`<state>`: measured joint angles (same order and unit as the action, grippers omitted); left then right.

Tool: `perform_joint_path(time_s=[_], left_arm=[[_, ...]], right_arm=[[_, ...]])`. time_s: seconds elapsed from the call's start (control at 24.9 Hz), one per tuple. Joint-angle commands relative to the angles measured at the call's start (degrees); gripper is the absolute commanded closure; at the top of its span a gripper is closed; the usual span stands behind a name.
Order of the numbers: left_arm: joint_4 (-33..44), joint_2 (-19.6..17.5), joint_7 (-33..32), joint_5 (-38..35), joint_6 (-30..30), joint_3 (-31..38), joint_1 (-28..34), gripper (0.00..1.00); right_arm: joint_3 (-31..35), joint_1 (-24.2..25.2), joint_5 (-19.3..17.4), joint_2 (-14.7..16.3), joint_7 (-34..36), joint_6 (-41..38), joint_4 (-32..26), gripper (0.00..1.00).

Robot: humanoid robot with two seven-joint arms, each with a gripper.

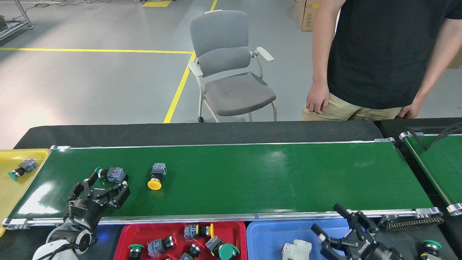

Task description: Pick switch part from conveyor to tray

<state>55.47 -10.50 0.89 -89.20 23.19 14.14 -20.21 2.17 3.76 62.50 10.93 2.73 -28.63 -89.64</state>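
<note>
The conveyor (252,173) carries two switch parts on its left half. A green-capped one (110,174) lies on its side, and a yellow-capped one (156,177) lies just right of it. My left gripper (107,183) is open over the belt's near left. Its fingers reach up to the green-capped part from the front, and I cannot tell whether they touch it. My right gripper (337,220) is open above the blue tray (267,234) with nothing in it. A white switch part (296,250) lies in that tray to its left.
A red tray (124,234) in front of the belt holds several push-button parts. A yellow tray (14,187) at the belt's left end holds one green-capped part (21,169). A second green belt (436,159) is at the right. A person (375,54) stands behind, beside a grey chair (231,65).
</note>
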Motion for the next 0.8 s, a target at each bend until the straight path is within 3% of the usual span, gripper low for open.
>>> perform_joint_path(time_s=[0.0, 0.24, 0.32, 0.44, 0.56, 0.76], left_arm=[[-1.69, -1.01, 0.25, -0.10, -2.28, -1.39, -2.38, 0.00], [-11.44, -3.30, 1.21, -0.10, -12.30, -5.79, -7.22, 0.02], [-14.08, -3.83, 2.36, -0.01, -14.23, -5.79, -8.45, 0.20], [-16.36, -4.71, 5.79, 0.43, -13.88, -5.61, -9.06, 0.64], [-17.07, -4.71, 6.58, 0.43, -13.79, -5.61, -9.06, 0.78], [-16.45, -4.62, 6.66, 0.60, -12.82, -5.79, -8.27, 0.86]], right_arm=[[0.38, -1.47, 0.26, -1.44, -0.53, 10.61, -0.71, 0.02], [0.38, -1.65, 5.62, -8.21, -0.09, 24.76, -0.89, 0.02], [0.38, -0.86, 5.71, -9.00, 0.00, 25.46, -1.15, 0.02], [0.56, 0.81, 5.71, -9.96, 2.02, 25.64, -1.50, 0.02], [0.82, 2.57, 5.71, -9.70, 2.81, 25.55, -1.42, 0.02], [0.56, 2.83, 5.71, -9.61, 3.60, 25.20, -2.65, 0.02]])
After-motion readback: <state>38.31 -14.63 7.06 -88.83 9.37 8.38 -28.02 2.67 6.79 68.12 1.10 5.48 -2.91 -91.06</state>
